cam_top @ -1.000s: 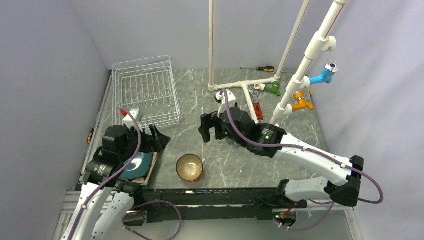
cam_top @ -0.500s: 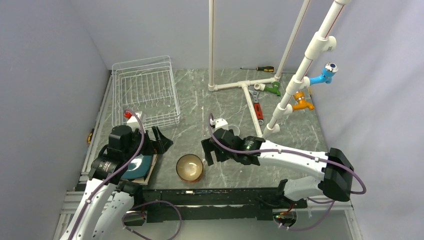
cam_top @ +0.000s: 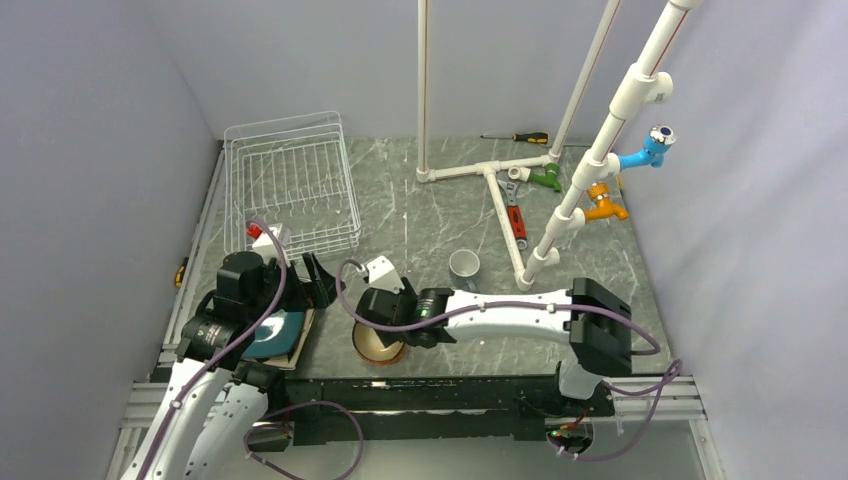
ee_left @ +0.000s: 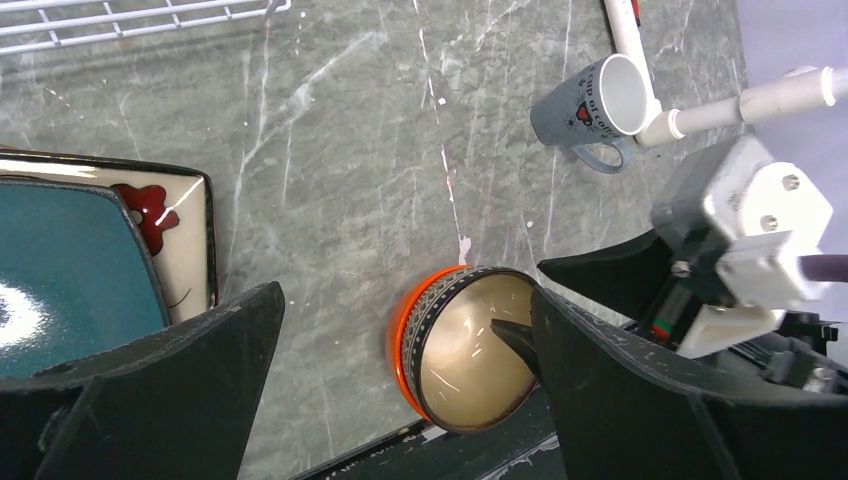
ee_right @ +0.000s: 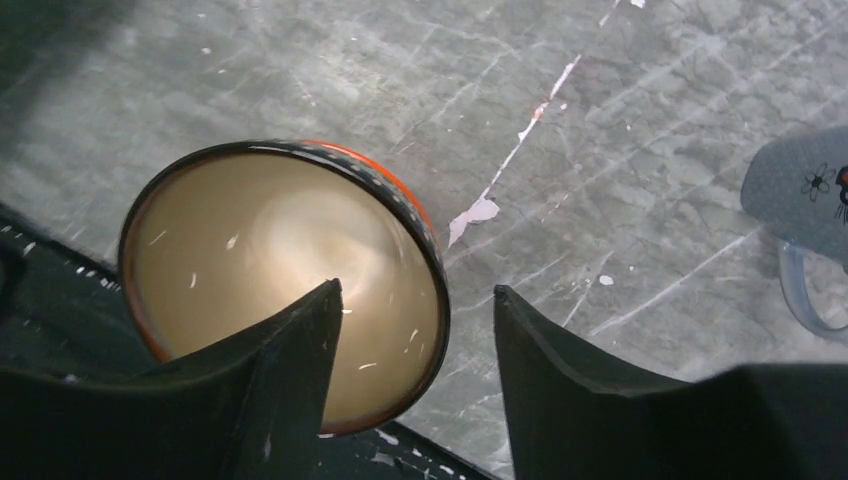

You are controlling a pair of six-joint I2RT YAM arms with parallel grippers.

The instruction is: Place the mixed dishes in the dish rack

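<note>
Since the dark brown bowl (ee_right: 280, 260) sits inside the orange bowl (ee_right: 405, 195), a pinch on one side could go wrong in a few ways. If the right gripper (ee_right: 415, 290) grabs only the brown wall, the orange bowl may lift a bit and then drop off. If it grabs both walls, the pair will be heavy on one side and may tip or slip out. Both bowls are also very near the front edge of the table (cam_top: 420, 220), so a small push could knock them off.

The bowls' rim is right between the two fingers of the right gripper. One finger hangs over the gold inside, and the other hangs outside the orange wall. The fingers are partly apart, with a little gap on each side of the rim, so I think nothing is held yet.

Off to the side lies the dark teal plate (ee_left: 70, 270), on top of the cream flower plate (ee_left: 180, 215). The left gripper (ee_left: 405, 295) hangs near those plates, with its fingers spread wide and nothing in them. A grey mug (ee_left: 590, 105) stands farther back. The dish rack (cam_top: 285, 128) is at the back left, well apart from the bowls, and I see no dishes in it.
</note>
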